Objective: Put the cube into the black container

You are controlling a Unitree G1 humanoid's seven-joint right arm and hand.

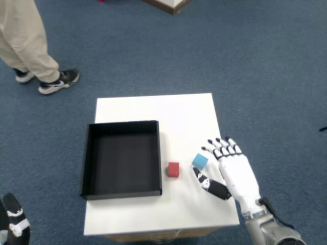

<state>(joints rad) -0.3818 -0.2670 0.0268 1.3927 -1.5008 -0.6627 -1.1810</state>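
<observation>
A small blue cube [200,161] lies on the white table [168,112], to the right of a red cube [173,169]. The black container [122,158] stands open and empty on the table's left half. My right hand [228,171] hovers at the table's right edge, fingers spread and open, holding nothing. Its fingertips [214,148] sit just right of the blue cube and its thumb [210,186] points below the cube. I cannot tell whether the hand touches the cube.
A person's legs and a sneaker [59,81] stand on the blue carpet beyond the table's far left corner. The tip of my left hand [13,219] shows at the bottom left, off the table.
</observation>
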